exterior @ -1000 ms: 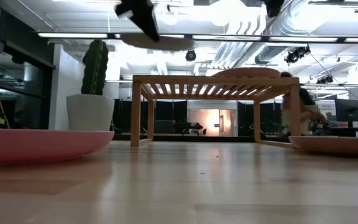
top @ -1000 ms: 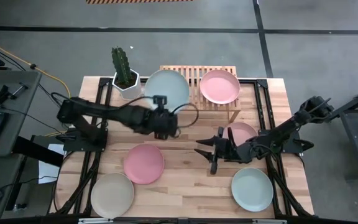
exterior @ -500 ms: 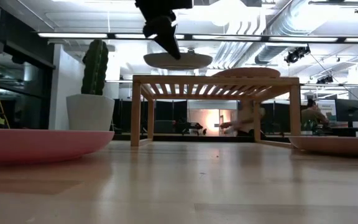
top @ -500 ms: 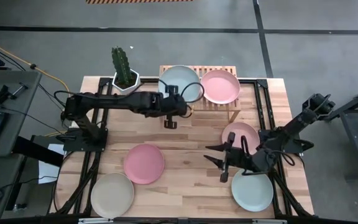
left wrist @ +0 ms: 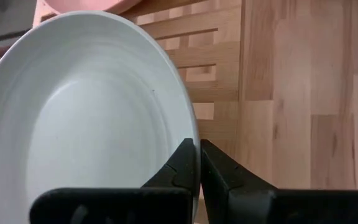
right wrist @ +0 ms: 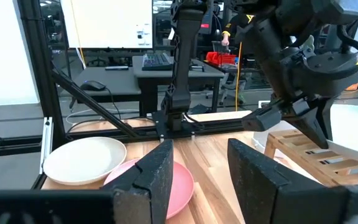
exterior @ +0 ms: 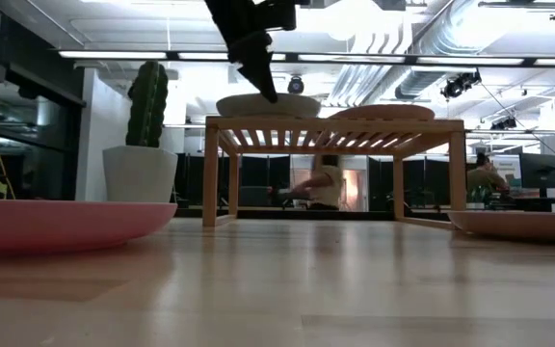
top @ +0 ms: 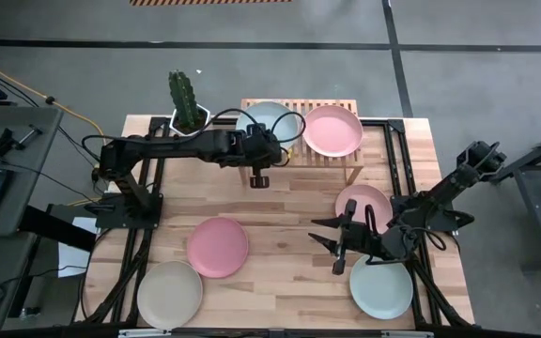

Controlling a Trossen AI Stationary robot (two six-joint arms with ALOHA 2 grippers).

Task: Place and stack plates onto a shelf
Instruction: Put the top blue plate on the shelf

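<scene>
Four plates lie loose on the surface: the beige plate (top: 169, 293) and pale green plate (top: 381, 286) nearest, a pink plate (top: 217, 246), and a second pink plate (top: 364, 202) by the right gripper (top: 332, 238), whose jaws hang spread and empty. Farther off, the left gripper (top: 260, 161) pinches the pale blue plate (top: 269, 119) by its rim on the shelf (top: 332, 161), beside a third pink plate (top: 333, 130). These look stiff, light and slick; the rim is the place to grip.

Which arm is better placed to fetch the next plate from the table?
Right, likely. The right gripper is open and empty beside the pale green plate, while the left gripper is clamped on the pale blue plate on the shelf.
</scene>
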